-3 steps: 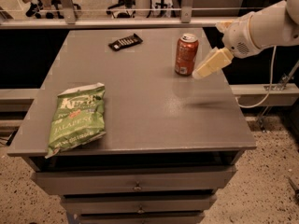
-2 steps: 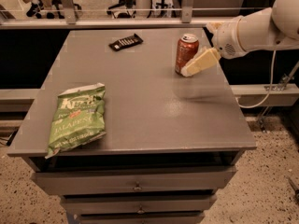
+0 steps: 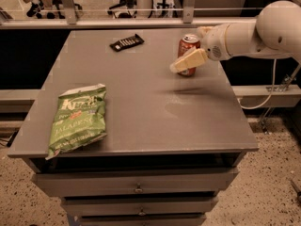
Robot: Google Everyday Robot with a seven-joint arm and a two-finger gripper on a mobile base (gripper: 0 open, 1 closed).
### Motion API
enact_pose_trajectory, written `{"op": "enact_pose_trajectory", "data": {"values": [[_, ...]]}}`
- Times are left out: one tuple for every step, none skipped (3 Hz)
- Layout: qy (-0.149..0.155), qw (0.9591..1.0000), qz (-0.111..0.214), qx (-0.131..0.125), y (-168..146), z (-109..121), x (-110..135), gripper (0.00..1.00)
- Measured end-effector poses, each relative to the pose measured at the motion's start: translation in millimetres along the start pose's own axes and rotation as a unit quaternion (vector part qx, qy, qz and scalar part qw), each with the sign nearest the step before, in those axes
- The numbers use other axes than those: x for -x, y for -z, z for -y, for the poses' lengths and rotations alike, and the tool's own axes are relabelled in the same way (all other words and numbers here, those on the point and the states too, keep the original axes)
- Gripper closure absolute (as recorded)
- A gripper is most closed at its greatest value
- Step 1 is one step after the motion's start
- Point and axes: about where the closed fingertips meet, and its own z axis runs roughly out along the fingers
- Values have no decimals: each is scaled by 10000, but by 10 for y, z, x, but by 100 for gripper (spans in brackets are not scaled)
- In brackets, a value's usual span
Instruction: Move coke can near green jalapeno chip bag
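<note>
The coke can [image 3: 189, 41], red with a silver top, stands upright at the far right of the grey table [image 3: 141, 102]. My gripper [image 3: 187, 49] reaches in from the right and straddles the can. One cream finger [image 3: 189, 60] crosses in front of the can's lower half, and the other finger [image 3: 204, 30] shows behind it. The fingers look open around the can. The green jalapeno chip bag [image 3: 76, 119] lies flat near the table's front left corner, far from the can.
A flat black packet [image 3: 126, 42] lies at the back middle of the table. Drawers [image 3: 136, 185] sit under the tabletop. A rail and chair legs [image 3: 127, 8] stand behind the table. My white arm [image 3: 263, 32] spans the right edge.
My gripper has moved left toward the can. The near finger now crosses the can's front, where before it was to the can's right. The can and bag have not moved.
</note>
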Motion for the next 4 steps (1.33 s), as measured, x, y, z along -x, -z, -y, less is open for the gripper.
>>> {"op": "enact_pose_trajectory", "data": {"values": [[-212, 9996, 173, 66, -146, 26, -15, 16], [-388, 9983, 409, 121, -189, 56, -13, 48], [-502, 9966, 629, 162, -155, 75, 12, 72], [-441, 9941, 976, 195, 23, 85, 239, 93]]}}
